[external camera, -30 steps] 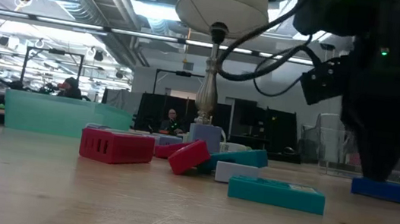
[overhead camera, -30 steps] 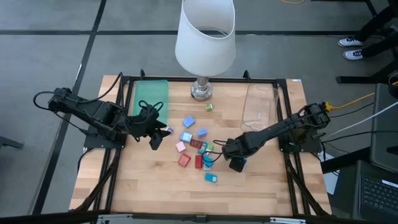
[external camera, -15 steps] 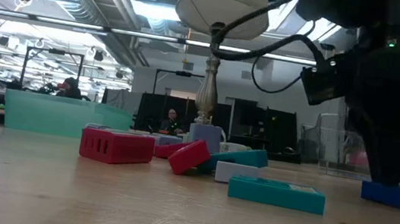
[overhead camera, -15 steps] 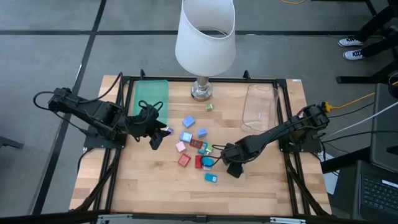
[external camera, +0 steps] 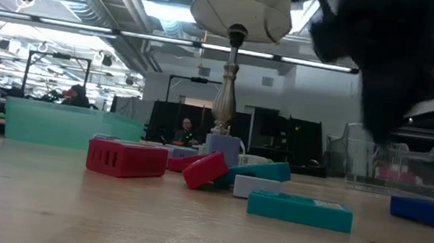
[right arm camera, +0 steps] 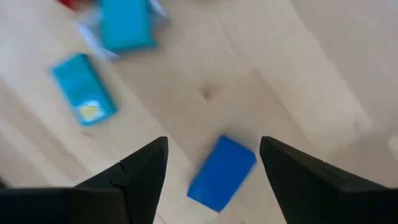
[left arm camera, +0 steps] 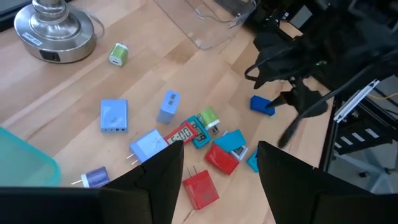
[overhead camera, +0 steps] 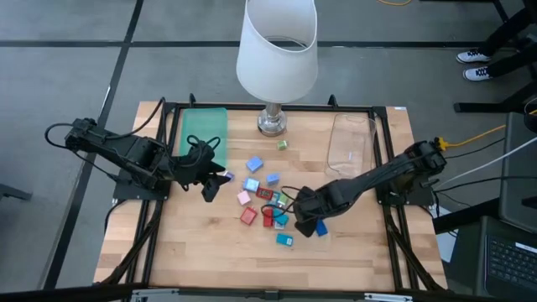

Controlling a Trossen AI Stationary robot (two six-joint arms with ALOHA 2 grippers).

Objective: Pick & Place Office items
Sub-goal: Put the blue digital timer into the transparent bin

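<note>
Several office items are scattered mid-table, and one blue block lies apart beside them. Above that block the right gripper is held, fingers spread, gripping nothing. The left gripper is parked open and empty near the green tray.

High view: straight down over whole table, lamp at 12 o'clock. Low view: tabletop level, facing room across red block. Left wrist view: oblique, farther off. Right wrist view: close above blue block, also visible in the other three views.
</note>
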